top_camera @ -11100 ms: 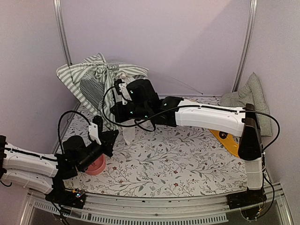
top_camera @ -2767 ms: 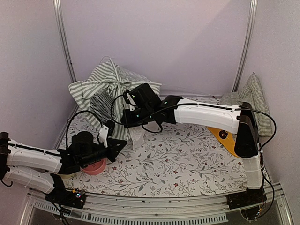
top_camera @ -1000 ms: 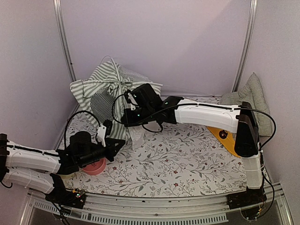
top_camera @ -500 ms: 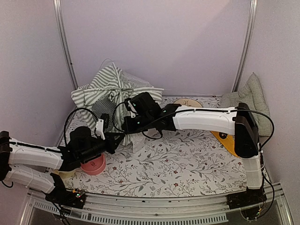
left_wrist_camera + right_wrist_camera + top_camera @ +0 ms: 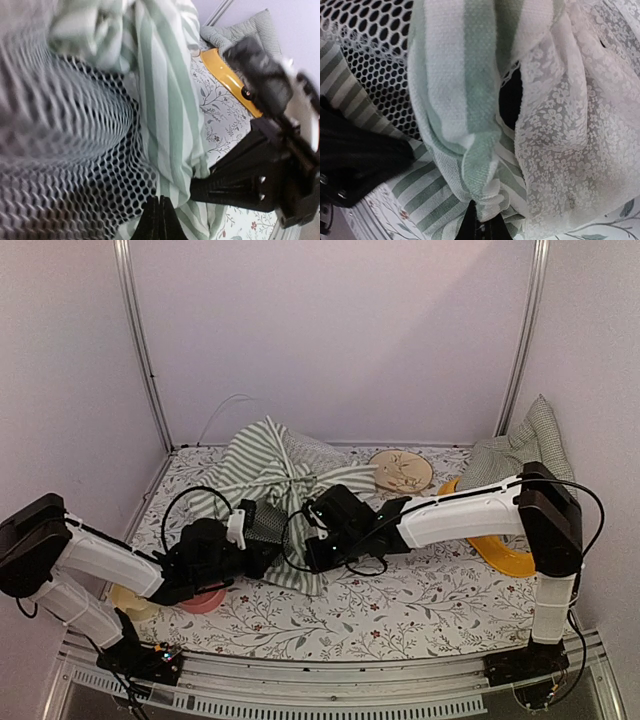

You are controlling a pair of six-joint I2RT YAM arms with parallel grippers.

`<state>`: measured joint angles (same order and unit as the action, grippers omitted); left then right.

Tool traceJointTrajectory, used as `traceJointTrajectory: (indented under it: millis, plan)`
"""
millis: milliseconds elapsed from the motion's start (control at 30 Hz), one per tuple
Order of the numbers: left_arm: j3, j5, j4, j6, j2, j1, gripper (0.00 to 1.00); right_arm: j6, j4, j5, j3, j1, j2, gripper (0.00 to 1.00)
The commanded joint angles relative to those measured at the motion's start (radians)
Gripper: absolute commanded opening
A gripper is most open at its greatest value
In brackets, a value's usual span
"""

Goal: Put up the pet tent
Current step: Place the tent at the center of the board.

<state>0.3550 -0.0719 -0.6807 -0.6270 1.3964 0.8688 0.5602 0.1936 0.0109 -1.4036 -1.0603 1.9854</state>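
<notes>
The pet tent (image 5: 265, 465) lies slumped on the middle-left of the table, a heap of green-and-white striped fabric. Its black mesh window (image 5: 266, 527) faces the front. My left gripper (image 5: 252, 542) is at the mesh; in the left wrist view its jaws (image 5: 159, 220) are pressed together at the edge between mesh (image 5: 75, 150) and stripes (image 5: 165, 100). My right gripper (image 5: 312, 545) is shut on a bunched fold of striped fabric (image 5: 460, 100) at its tips (image 5: 480, 225), beside the white lace curtain (image 5: 570, 125). A thin white pole (image 5: 212, 415) arcs up behind.
A pink bowl (image 5: 203, 598) sits under my left arm, with a pale dish (image 5: 125, 600) to its left. A round wooden disc (image 5: 401, 471) lies at the back. A yellow piece (image 5: 500, 552) lies on the right, with the gingham cushion (image 5: 520, 452) in the back right corner.
The tent has come down from the back left corner towards the table's middle and flattened. Both grippers moved forward and lower with it, and the wooden disc is now uncovered.
</notes>
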Motion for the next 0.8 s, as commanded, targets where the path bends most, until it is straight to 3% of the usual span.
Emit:
traceJointTrajectory:
  millis: [0, 67, 167, 233, 400, 567, 767]
  plan:
    - [0.096, -0.009, -0.126, -0.020, 0.131, 0.026, 0.00, -0.030, 0.111, -0.097, 0.111, 0.005, -0.040, 0.00]
    - [0.140, 0.015, -0.138, -0.017, 0.186, 0.036, 0.00, -0.045, 0.113, -0.092, 0.148, 0.010, -0.045, 0.00]
    - [0.192, 0.042, -0.113, 0.008, 0.195, 0.063, 0.15, -0.065, 0.096, -0.078, 0.221, 0.015, -0.062, 0.00]
    - [0.228, 0.044, -0.023, 0.044, 0.151, 0.089, 0.22, -0.078, 0.093, -0.069, 0.262, 0.018, -0.079, 0.00]
    - [0.305, -0.032, 0.264, 0.065, -0.020, 0.102, 0.26, -0.113, 0.102, -0.043, 0.278, 0.020, -0.129, 0.00]
    - [0.362, -0.118, 0.543, 0.029, -0.190, -0.002, 0.31, -0.146, 0.175, -0.056, 0.254, 0.020, -0.158, 0.03]
    - [0.439, -0.074, 0.748, 0.133, -0.256, -0.136, 0.41, -0.167, 0.219, -0.021, 0.232, 0.019, -0.204, 0.12]
